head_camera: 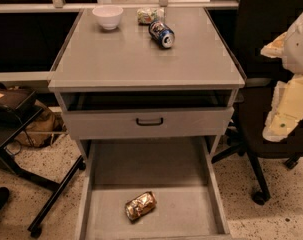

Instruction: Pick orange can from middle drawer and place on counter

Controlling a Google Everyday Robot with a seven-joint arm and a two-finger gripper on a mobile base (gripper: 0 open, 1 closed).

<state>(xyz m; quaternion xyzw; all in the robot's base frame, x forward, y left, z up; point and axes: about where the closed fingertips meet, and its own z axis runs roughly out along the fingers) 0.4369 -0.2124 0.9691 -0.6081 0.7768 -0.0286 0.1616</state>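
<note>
The orange can (140,205) lies on its side on the floor of the pulled-out middle drawer (186,214), near the drawer's front centre. The grey counter (121,59) tops the cabinet above it. My gripper (287,110), a cream-white shape, hangs at the right edge of the view. It is beside the cabinet above the height of the counter, well above and to the right of the can, and it holds nothing that I can see.
On the counter stand a white bowl (108,16), a dark blue can (162,34) on its side and a pale snack packet (150,15). An upper drawer front with a black handle (149,121) is slightly open. A black office chair (263,124) stands right, table legs (51,194) left.
</note>
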